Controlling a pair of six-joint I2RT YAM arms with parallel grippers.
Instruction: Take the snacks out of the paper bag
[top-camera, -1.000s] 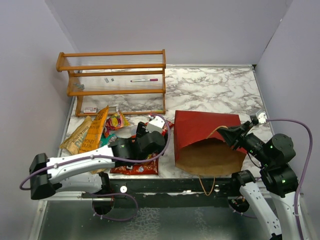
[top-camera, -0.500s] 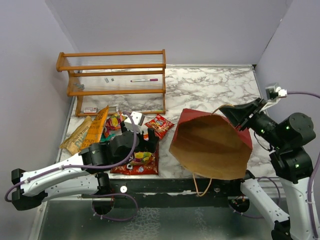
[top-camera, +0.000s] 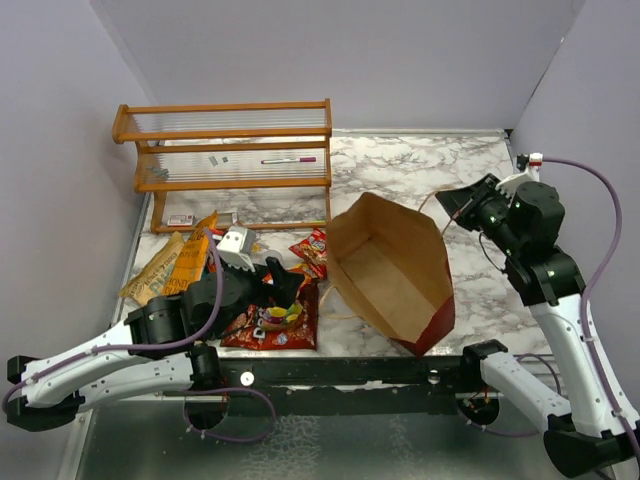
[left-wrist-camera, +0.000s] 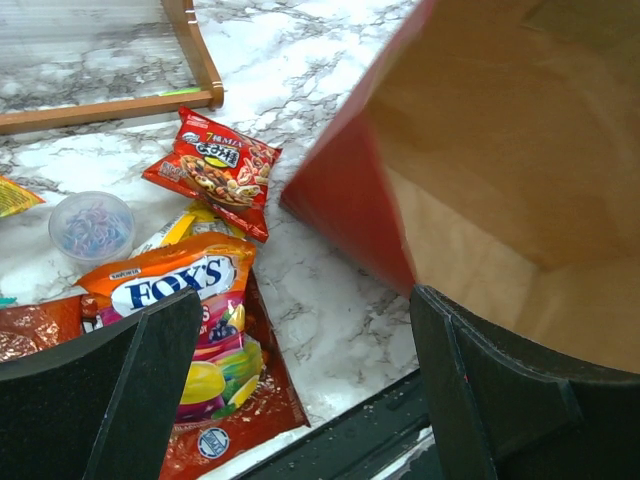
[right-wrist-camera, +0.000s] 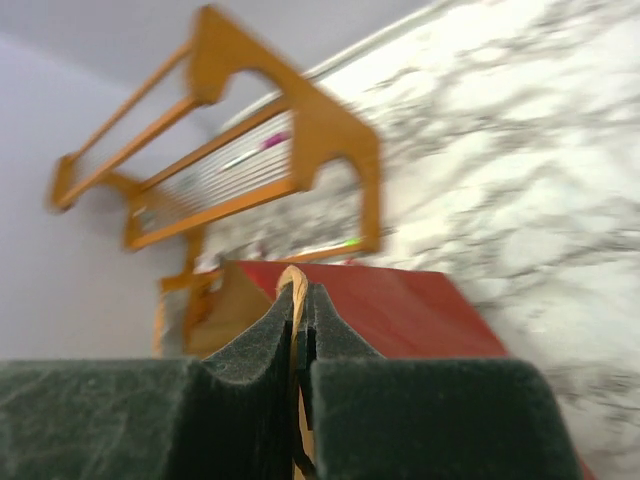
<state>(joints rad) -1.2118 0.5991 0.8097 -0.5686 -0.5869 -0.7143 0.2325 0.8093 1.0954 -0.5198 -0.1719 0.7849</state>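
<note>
The dark red paper bag (top-camera: 388, 268) hangs tilted, its tan inside facing up; no packet shows in the part I see. My right gripper (top-camera: 452, 203) is shut on its twisted paper handle (right-wrist-camera: 292, 285) at the bag's back right. The snacks lie left of the bag: a red nut-mix packet (left-wrist-camera: 212, 170), an orange Fox's packet (left-wrist-camera: 175, 285) on a red packet (top-camera: 268, 334), and yellow and tan packets (top-camera: 185, 262). My left gripper (top-camera: 280, 285) hovers open over the pile, its jaws (left-wrist-camera: 300, 390) empty, with the bag's red wall (left-wrist-camera: 350, 200) just to its right.
A small clear round container (left-wrist-camera: 92, 225) sits among the packets. A wooden rack (top-camera: 225, 160) with a pen on its shelf stands at the back left. A black rail (top-camera: 330, 370) runs along the table's near edge. Walls close both sides.
My right gripper has risen and swung back with the handle, lifting the bag off the table and turning its mouth upward. My left arm has drawn back left over the snack pile.
</note>
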